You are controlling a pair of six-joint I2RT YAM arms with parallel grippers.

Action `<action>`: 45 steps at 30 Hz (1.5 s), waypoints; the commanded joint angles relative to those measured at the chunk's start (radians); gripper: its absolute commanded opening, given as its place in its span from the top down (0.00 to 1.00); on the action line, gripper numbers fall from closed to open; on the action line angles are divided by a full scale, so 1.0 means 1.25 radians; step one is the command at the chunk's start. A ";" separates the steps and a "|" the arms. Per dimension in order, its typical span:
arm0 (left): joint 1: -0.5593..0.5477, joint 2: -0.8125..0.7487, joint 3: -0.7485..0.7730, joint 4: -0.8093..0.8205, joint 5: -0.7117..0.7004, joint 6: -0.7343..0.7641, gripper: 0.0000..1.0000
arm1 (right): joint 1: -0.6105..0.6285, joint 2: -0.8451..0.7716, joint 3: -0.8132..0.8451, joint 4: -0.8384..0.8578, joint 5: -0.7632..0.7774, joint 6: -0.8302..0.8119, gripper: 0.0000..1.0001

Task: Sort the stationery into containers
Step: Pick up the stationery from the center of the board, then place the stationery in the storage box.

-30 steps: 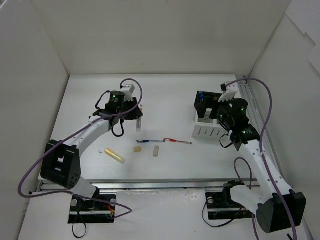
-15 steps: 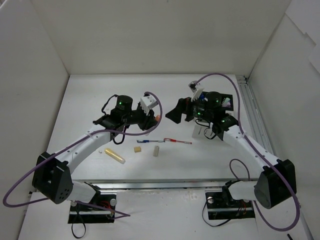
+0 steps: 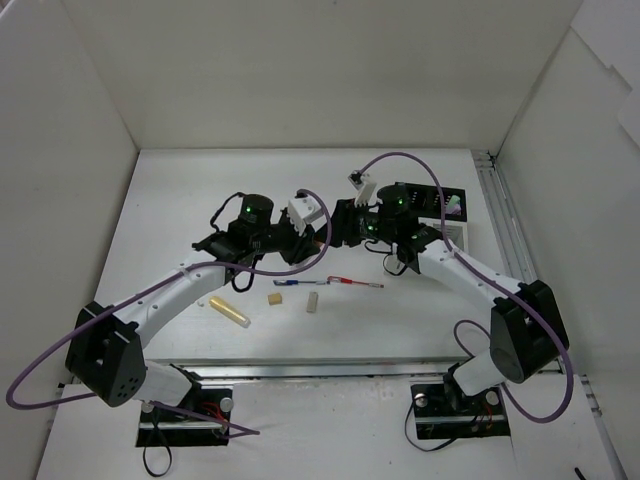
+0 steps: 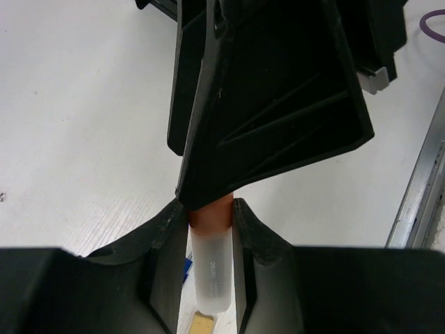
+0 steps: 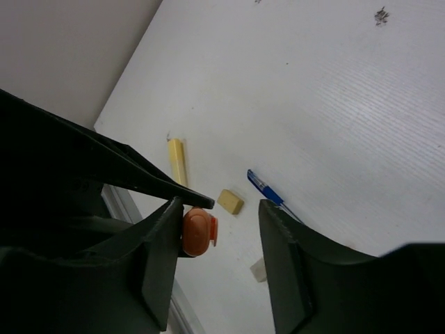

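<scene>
Orange at the cap and clear along the barrel, a marker pen [image 4: 212,254] is held above the table [image 3: 180,200], pinched across its barrel by the left gripper [image 4: 210,209], whose jaws are closed on it. The pen's long axis is laid across those jaws and points, cap end first, straight at the right gripper [image 5: 221,209]. The two grippers are set nose to nose over the middle of the table.

The right jaws are spread apart with nothing gripped. In the right wrist view the cap is seen almost end-on, so the pen is lined up roughly with the reach of the right jaws, not across it. The cap is not centred in the gap: it lies hard by one jaw, the one on the left of that view, touching it or nearly so, while the other jaw is well clear.

A hand-over is judged to be the step in hand, since the containers [image 3: 452,205] lie on the right arm's side, partly hidden behind it. A small sideways shift would centre the cap before any closing; otherwise the pen may be pushed askew.

A yellow marker [image 3: 230,311], two erasers [image 3: 274,298] and the thin pens [image 3: 330,283] are left on the table, unsorted.
</scene>
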 commanded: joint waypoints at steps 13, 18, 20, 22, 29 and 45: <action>-0.009 -0.003 0.061 0.088 -0.063 -0.029 1.00 | 0.034 -0.013 0.047 0.101 0.015 0.041 1.00; -0.009 -0.015 0.055 0.079 -0.054 -0.025 0.49 | 0.032 -0.045 0.063 0.055 0.086 0.004 1.00; -0.009 -0.029 0.044 0.076 -0.055 -0.023 0.40 | 0.032 -0.059 0.077 0.029 0.148 -0.014 1.00; -0.009 -0.047 0.029 0.074 -0.057 -0.024 0.27 | 0.028 -0.085 0.094 -0.015 0.215 -0.041 1.00; -0.009 -0.154 -0.044 0.041 -0.155 -0.108 0.00 | -0.065 -0.182 0.133 -0.150 0.370 -0.118 1.00; 0.212 -0.261 -0.194 -0.285 -0.537 -0.589 0.00 | -0.393 -0.137 0.203 -0.267 0.590 -0.250 1.00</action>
